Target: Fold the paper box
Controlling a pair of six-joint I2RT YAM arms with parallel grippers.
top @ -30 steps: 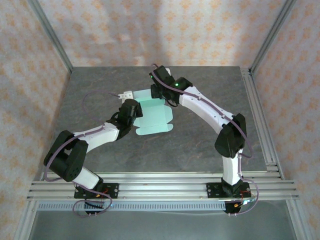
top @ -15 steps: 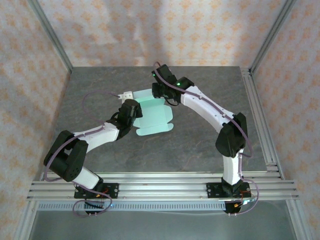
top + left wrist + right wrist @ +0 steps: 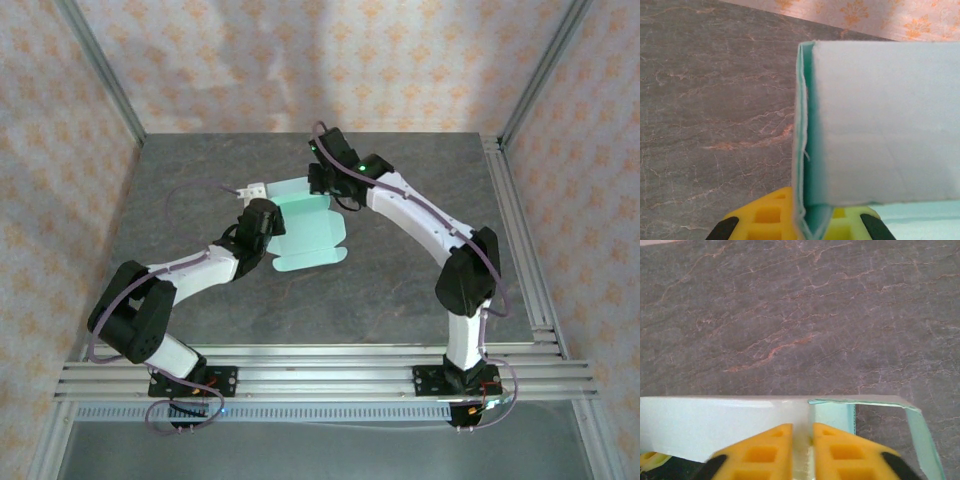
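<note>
The paper box (image 3: 312, 236) is a pale mint sheet, partly folded, lying mid-table between the two arms. My left gripper (image 3: 267, 224) is at its left edge. In the left wrist view its yellow fingers (image 3: 764, 216) are shut on a doubled, upright fold of the paper box (image 3: 880, 130). My right gripper (image 3: 323, 187) is at the sheet's far edge. In the right wrist view its yellow fingers (image 3: 760, 452) are closing on a raised wall of the paper box (image 3: 715, 425), with a small gap still between them. A side flap (image 3: 922, 432) angles off to the right.
The grey stone-patterned table (image 3: 400, 270) has metal rails along its right side (image 3: 515, 230) and near edge (image 3: 320, 370). A small white piece (image 3: 250, 189) sits by the left arm's purple cable, just left of the sheet. Patterned walls enclose the table.
The right gripper has nearly closed at the far edge of the paper box and its wrist has shifted slightly right. The left arm and the sheet have stayed put.
</note>
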